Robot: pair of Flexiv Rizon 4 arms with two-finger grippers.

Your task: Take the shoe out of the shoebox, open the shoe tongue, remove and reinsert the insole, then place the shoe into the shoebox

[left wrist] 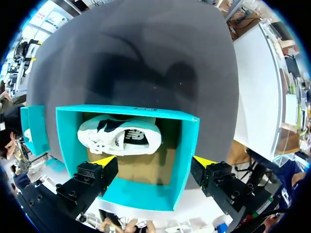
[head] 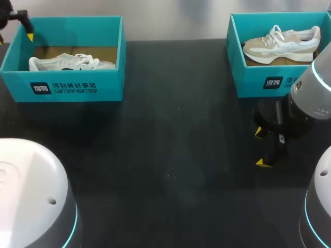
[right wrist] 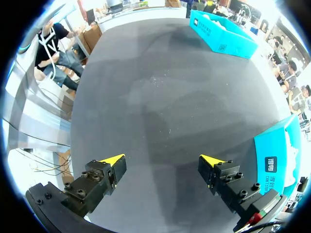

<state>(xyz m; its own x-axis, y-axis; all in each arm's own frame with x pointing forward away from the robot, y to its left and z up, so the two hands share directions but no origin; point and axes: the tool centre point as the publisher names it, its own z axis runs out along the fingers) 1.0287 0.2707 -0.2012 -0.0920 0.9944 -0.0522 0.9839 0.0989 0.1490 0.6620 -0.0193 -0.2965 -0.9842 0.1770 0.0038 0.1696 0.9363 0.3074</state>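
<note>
Nothing is done yet: the shoe (left wrist: 119,138) lies in its box (left wrist: 187,145). The left gripper (left wrist: 154,161) and right gripper (right wrist: 162,159) both gape, empty.

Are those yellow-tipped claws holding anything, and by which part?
Nothing is held. Both jaws are open: left by the shoebox, right over the table.

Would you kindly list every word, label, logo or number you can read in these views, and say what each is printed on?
Left teal cardboard shoebox, front wall: dark logo square reading "得物" and two lines of dark print, "得到美好事物" and "CAN'T STOP WON'T STOP".
Right teal cardboard shoebox, front wall: same kind of print, partly hidden behind the right arm, "得物" readable.
White sneaker in the left box: dark side logo, no legible words.
Nothing else is readable.
</note>
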